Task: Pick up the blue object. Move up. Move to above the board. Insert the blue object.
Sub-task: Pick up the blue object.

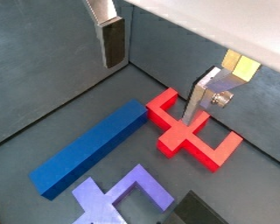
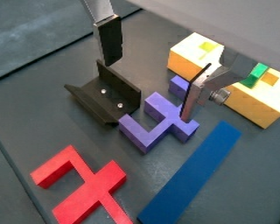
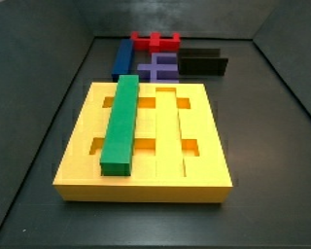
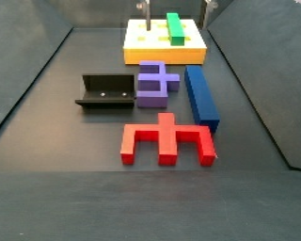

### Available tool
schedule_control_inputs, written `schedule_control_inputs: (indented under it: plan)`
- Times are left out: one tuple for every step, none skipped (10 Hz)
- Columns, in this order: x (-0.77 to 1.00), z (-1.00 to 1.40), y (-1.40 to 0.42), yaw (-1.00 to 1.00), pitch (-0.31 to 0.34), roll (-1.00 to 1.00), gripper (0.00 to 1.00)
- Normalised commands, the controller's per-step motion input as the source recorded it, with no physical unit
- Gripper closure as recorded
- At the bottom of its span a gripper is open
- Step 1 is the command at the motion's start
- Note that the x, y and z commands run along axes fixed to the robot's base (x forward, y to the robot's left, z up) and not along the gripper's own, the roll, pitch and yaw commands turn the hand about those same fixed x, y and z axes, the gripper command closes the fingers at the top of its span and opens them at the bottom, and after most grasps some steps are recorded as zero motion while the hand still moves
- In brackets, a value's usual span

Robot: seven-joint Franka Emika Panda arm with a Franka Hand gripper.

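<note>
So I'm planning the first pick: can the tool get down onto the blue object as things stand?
Probably yes. The blue object lies flat on the floor with its top bare, though the purple block sits close alongside. The tool hangs open above the pieces.

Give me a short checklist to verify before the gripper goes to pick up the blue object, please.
1. Gripper holds nothing: ok, nothing between the fingers in both wrist views.
2. Jaws open: ok, the fingers stand wide apart.
3. Blue object free on top: ok, it lies flat on the floor.
4. Room at its sides: cannot tell, the purple block and red piece lie close.
5. Free groove in the board: ok, the green bar fills only one.
6. Gripper above blue object: not ok.
</note>
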Motion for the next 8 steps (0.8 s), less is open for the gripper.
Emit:
schedule_control_inputs:
  plan:
    - [0.00,0.00,0.02,0.00,0.000,0.00,0.00]
    - [0.00,-0.43,0.00,-0.01,-0.066,-0.05,0.00]
    - [-0.01,-0.89,-0.02,-0.01,-0.131,-0.08,0.00]
    - [-0.07,-0.99,-0.08,0.00,-0.100,-0.03,0.00]
    - [-0.22,-0.92,-0.23,-0.01,-0.146,-0.01,0.00]
    - [-0.40,-0.83,-0.28,0.00,-0.191,0.00,0.00]
    - [-0.47,-0.76,-0.29,0.00,-0.210,0.00,0.00]
    - [-0.54,-0.76,-0.22,0.00,-0.240,0.00,0.00]
